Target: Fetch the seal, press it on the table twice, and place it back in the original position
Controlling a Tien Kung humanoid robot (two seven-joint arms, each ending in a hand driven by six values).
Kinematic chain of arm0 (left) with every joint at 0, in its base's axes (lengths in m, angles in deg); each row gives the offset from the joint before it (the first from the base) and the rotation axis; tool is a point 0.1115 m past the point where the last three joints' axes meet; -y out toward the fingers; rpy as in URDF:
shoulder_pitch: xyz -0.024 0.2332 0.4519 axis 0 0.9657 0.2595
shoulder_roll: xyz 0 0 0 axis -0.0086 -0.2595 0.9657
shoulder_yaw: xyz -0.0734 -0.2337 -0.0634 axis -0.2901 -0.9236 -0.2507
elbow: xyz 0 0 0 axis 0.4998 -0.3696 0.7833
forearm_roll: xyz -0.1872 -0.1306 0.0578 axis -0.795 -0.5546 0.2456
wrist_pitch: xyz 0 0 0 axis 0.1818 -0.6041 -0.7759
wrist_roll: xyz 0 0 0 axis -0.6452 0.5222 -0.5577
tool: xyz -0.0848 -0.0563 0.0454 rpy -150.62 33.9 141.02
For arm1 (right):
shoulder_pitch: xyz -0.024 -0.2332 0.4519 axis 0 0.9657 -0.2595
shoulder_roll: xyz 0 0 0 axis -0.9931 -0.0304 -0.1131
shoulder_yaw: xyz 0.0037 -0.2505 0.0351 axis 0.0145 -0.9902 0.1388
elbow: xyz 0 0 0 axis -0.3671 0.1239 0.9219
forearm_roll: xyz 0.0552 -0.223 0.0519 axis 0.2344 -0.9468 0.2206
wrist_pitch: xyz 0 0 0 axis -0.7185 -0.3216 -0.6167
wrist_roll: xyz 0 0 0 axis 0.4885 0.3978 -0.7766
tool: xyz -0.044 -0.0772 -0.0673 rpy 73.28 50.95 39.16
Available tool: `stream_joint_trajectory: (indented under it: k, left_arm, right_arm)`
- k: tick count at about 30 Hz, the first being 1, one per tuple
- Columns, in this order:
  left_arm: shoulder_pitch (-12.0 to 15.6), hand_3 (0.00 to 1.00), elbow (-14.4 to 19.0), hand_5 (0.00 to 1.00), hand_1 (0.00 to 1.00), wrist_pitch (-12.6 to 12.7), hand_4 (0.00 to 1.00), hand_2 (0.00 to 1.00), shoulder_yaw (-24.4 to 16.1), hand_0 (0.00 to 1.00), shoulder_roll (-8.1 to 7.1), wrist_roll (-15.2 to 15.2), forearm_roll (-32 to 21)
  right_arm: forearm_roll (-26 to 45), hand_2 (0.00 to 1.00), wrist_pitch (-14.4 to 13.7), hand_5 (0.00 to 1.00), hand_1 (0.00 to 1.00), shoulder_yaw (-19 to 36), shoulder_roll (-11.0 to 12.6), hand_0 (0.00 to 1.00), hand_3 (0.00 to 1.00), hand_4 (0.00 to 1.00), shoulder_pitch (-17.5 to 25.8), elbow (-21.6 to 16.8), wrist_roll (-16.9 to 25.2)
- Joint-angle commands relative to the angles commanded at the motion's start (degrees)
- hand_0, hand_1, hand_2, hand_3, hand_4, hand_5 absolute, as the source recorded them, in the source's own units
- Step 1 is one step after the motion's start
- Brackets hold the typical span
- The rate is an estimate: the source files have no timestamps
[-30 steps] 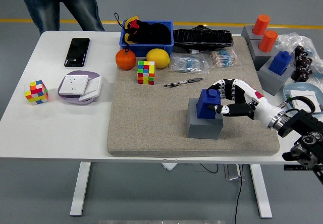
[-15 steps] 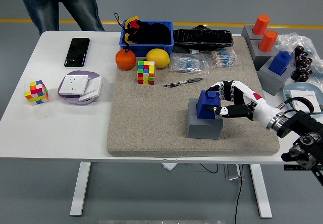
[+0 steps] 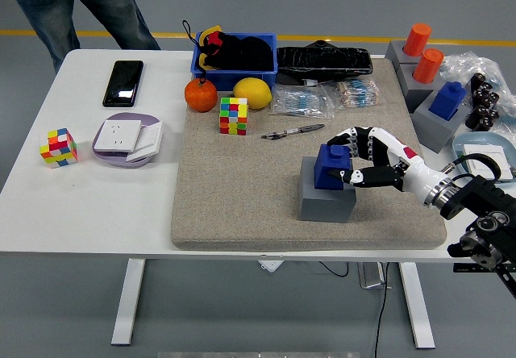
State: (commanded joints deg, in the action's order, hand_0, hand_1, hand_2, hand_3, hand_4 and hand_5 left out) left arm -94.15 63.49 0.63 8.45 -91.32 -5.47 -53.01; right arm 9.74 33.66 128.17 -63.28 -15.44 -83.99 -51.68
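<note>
far left of my view, a colour cube [image 3: 59, 147] sits on the bare white table [image 3: 97, 205], with a white socket block [image 3: 127, 138] just beside it and a black phone [image 3: 123, 82] farther back; a person's legs [image 3: 76, 7] stand at the far edge and touch nothing. moving right, the beige mat [image 3: 234, 205] carries an orange [image 3: 201, 95], a lemon [image 3: 252, 93] and a second colour cube [image 3: 234, 115] along its back edge, in front of a blue bin [image 3: 236, 70], and a pen [image 3: 292, 132] lies near the middle. right of centre stands the task's thing, the blue seal [image 3: 330, 167], seated upright on its grey base [image 3: 326, 199] on the mat. my right hand [image 3: 372, 164] comes in from the right, its fingers [image 3: 351, 139] curled around the seal's blue top and its thumb against the side facing me; i read it as gripping the seal, not spread. far right, more stamps, two orange-capped [image 3: 422, 52] and one blue [image 3: 448, 98], stand in grey holders. the left hand is not in view. judgement on progress: with the seal resting in its base under a closed grip, i cannot tell from this instant whether the fetch is starting or the return is finishing; no ink mark shows on the mat or table to settle it, and letting go of the seal is yet to come in either case.
</note>
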Motion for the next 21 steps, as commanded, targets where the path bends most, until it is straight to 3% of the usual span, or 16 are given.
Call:
stream_joint_trajectory:
  k: [3, 4, 9, 10, 15, 16, 21]
  left_arm:
    - [0.03, 0.777, 0.00, 0.480, 0.747, -0.02, 0.796, 0.745, 0.00, 0.787, 0.01, 0.00, -0.04]
    - [0.04, 0.777, -0.01, 0.480, 0.747, -0.04, 0.796, 0.745, 0.03, 0.787, 0.03, 0.01, -0.06]
    - [0.03, 0.777, 0.01, 0.480, 0.747, -0.10, 0.796, 0.745, 0.00, 0.787, 0.06, 0.03, -0.02]
    - [0.04, 0.776, 0.01, 0.479, 0.748, -0.11, 0.796, 0.745, 0.01, 0.787, 0.06, 0.04, -0.01]
    - [0.05, 0.776, 0.02, 0.479, 0.748, -0.17, 0.796, 0.745, 0.01, 0.787, 0.07, 0.04, -0.01]
    - [0.05, 0.775, 0.03, 0.478, 0.748, -0.19, 0.796, 0.745, -0.02, 0.787, 0.08, 0.04, 0.01]
    - [0.00, 0.775, 0.02, 0.478, 0.748, -0.23, 0.796, 0.745, -0.02, 0.787, 0.10, 0.03, -0.03]
  right_arm:
    - [-0.21, 0.664, 0.39, 0.002, 0.678, -0.09, -0.01, 0.734, 0.670, 0.968, -0.02, -0.03, -0.05]
    - [-0.35, 0.732, 0.56, 0.002, 0.744, -0.10, -0.02, 0.763, 0.753, 0.998, -0.02, -0.01, -0.03]
    - [-0.59, 0.732, 1.42, 0.002, 0.744, -0.21, 0.00, 0.763, 0.753, 0.998, -0.02, -0.08, 0.15]
    - [-0.72, 0.833, 1.43, 0.250, 0.838, -0.22, 0.00, 0.841, 0.854, 0.998, -0.03, -0.11, 0.14]
    - [-0.90, 0.833, 1.73, 0.250, 0.838, -0.21, 0.01, 0.841, 0.854, 0.998, -0.03, -0.29, -0.10]
    - [-0.99, 0.938, 1.77, 0.417, 0.940, -0.20, 0.02, 0.942, 0.945, 0.998, -0.01, -0.38, -0.21]
    - [-2.56, 0.938, 1.44, 0.417, 0.940, 0.09, 0.03, 0.942, 0.945, 0.998, -0.07, -0.83, -0.58]
